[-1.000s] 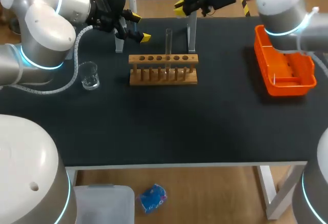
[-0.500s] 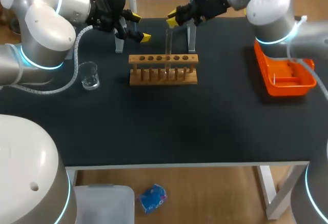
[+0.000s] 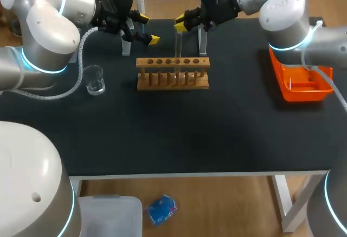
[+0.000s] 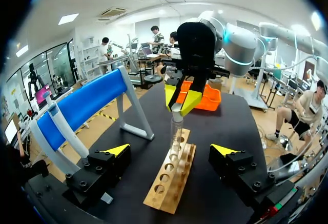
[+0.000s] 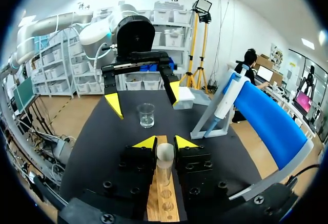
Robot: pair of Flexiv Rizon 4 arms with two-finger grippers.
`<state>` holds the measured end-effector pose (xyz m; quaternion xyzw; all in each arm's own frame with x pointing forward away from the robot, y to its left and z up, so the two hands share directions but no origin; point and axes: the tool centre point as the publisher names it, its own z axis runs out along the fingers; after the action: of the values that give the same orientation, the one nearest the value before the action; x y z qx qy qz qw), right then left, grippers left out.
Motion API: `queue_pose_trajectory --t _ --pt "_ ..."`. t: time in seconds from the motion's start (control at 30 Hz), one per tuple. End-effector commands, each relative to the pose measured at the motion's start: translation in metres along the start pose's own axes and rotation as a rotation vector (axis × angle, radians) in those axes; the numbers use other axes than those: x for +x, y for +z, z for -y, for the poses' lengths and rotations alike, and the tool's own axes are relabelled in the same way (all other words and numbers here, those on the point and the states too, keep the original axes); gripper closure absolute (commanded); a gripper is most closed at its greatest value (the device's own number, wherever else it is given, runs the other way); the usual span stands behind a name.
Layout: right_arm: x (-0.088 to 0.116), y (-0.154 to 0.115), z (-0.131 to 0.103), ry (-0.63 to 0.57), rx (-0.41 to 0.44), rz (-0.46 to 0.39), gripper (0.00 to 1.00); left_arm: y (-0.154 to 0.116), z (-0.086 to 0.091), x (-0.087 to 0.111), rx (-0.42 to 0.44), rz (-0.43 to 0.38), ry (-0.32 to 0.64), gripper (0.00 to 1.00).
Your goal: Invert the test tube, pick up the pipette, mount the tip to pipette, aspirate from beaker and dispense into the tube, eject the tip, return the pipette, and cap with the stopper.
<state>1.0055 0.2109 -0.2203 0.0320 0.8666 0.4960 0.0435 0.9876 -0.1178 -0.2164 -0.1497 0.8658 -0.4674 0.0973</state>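
A clear test tube (image 3: 178, 50) stands upright in the wooden rack (image 3: 172, 79) at mid-table. My right gripper (image 3: 180, 24) hovers at the tube's mouth, shut on a small pale stopper (image 5: 164, 152), which sits right over the tube (image 5: 164, 175). In the left wrist view the stopper (image 4: 176, 110) shows between the right gripper's yellow tips, on top of the tube (image 4: 175, 137). My left gripper (image 3: 147, 28) stands open and empty, left of the tube and behind the rack. The white pipette (image 5: 225, 101) rests on its blue stand. The beaker (image 3: 95, 79) stands left of the rack.
An orange tray (image 3: 301, 79) lies at the right side of the table. The pipette stand's grey legs (image 3: 202, 42) rise just behind the rack. Dark table surface stretches from the rack to the front edge.
My right arm has swung left from behind the rack, bringing its gripper over the top of the test tube. The left arm has stayed still.
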Motion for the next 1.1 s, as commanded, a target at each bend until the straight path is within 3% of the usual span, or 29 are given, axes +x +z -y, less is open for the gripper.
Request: queue_pose_trajectory --t 0.03,1.1 --pt "-0.001 0.003 0.003 0.001 0.007 -0.005 1.00 -0.001 0.000 -0.001 -0.002 -0.004 0.000 0.00" --pt "-0.001 0.012 0.022 0.036 -0.047 0.002 1.00 -0.001 0.000 -0.001 -0.002 -0.004 0.000 0.00"
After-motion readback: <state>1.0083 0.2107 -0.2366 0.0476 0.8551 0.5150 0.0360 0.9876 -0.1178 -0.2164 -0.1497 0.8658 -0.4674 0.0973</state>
